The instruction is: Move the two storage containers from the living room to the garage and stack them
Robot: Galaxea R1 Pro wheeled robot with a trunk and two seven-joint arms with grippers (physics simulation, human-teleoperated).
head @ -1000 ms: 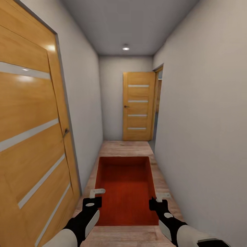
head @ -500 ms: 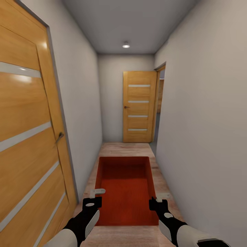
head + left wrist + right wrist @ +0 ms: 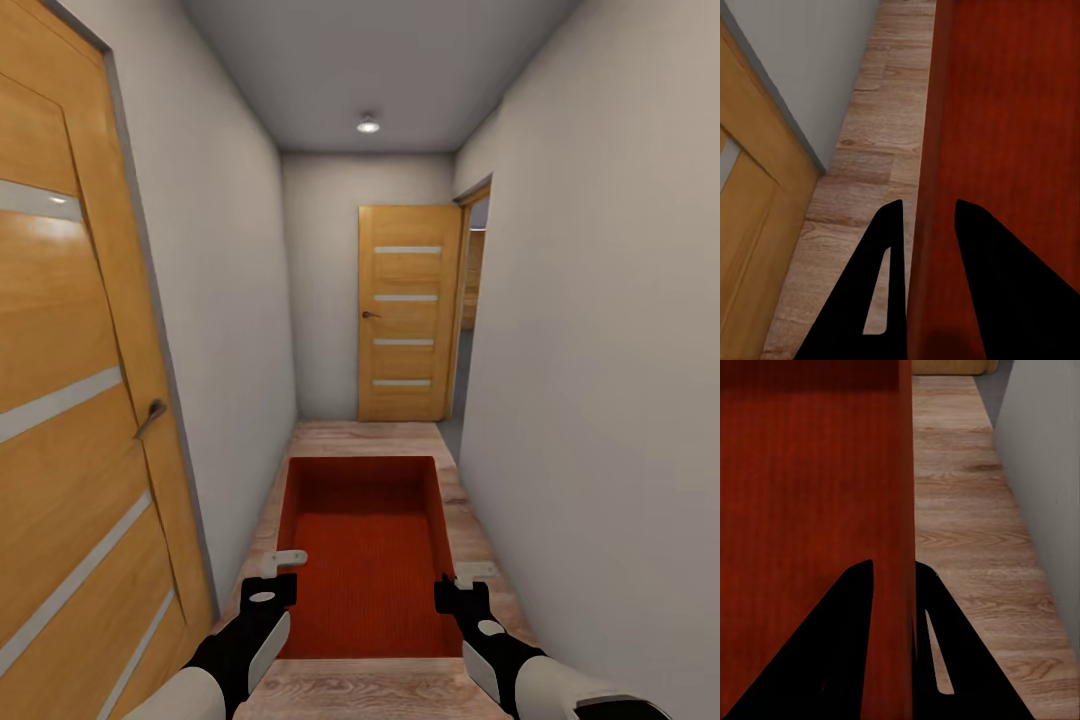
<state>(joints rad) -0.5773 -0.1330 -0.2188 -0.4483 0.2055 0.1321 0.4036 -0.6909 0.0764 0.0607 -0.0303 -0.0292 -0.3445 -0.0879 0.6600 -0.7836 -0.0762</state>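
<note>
Down a narrow hallway, head view: red box (image 3: 362, 545) sits low in front of the robot, open top up, carried between both arms over the wood plank floor (image 3: 370, 436). Left gripper (image 3: 283, 566) clamps the box's left wall near the robot-side corner; right gripper (image 3: 470, 577) clamps the right wall near the opposite robot-side corner. Beyond the box's far end, an orange door (image 3: 404, 312) stands open at the hallway's end, next to a doorway. Another orange door (image 3: 70, 400) runs along the wall left of the box. Ceiling spotlight (image 3: 368, 125) is lit above the far door.

Left wrist view: the two dark fingers (image 3: 886, 285) straddle the box (image 3: 1005, 135) wall, one outside, one inside, closed onto it. Plank floor (image 3: 870, 180) lies just outside that wall, then grey wall and door frame.

Right wrist view: same picture mirrored. Fingers (image 3: 855, 637) pinch the box (image 3: 810, 472) wall from both sides, gripping it. Plank floor (image 3: 960, 510) runs outside the box, with the grey wall beyond it.
</note>
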